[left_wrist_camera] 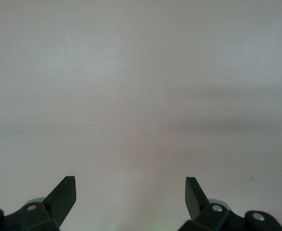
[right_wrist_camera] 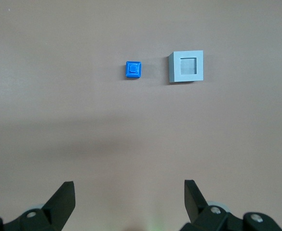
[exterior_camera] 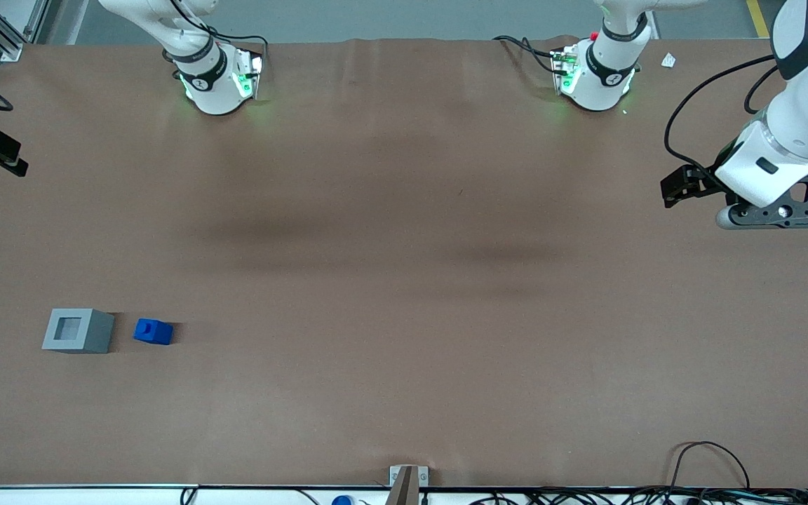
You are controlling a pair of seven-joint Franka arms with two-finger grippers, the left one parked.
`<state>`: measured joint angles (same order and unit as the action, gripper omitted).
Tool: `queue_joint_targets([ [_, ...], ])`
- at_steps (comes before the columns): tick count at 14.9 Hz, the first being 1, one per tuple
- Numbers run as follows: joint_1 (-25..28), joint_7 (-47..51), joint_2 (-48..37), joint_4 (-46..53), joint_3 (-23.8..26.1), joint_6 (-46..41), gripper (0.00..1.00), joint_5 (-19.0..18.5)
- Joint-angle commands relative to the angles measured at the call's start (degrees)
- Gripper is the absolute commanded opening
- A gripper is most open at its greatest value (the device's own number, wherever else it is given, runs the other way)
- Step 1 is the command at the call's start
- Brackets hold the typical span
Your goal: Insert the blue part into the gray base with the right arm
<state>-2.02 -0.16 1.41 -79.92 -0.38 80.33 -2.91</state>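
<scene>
The gripper (right_wrist_camera: 129, 190) hangs high above the table (exterior_camera: 404, 280), its fingers (right_wrist_camera: 63, 197) spread wide apart and holding nothing. Well below it, on the brown surface, lies the blue part (right_wrist_camera: 133, 70) — stud up — just beside the gray base (right_wrist_camera: 187, 66), not touching; both sit toward the working arm's end, near the front camera.

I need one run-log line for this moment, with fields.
claw: open, high above table, holding nothing | blue part: on table beside gray base, apart | socket: empty | stage: before grasp
</scene>
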Motion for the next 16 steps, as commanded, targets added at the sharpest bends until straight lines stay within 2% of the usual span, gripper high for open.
queue_joint_targets([
  [1, 0.7, 0.6, -0.8, -0.2, -0.3, -0.1, 1.0, -1.0],
  [8, 0.1, 0.0, -0.3, -0.4, -0.6, 0.6, 1.0, -0.5],
  [11, 1.1, 0.9, 0.6, -0.4, -0.3, 0.8, 1.0, -1.1],
  [13, 1.7, 1.6, 2.6, -0.4, -0.3, 1.3, 1.0, -0.1],
  [16, 4.7, 2.4, 5.9, -0.7, -0.3, 3.5, 1.0, 0.0],
])
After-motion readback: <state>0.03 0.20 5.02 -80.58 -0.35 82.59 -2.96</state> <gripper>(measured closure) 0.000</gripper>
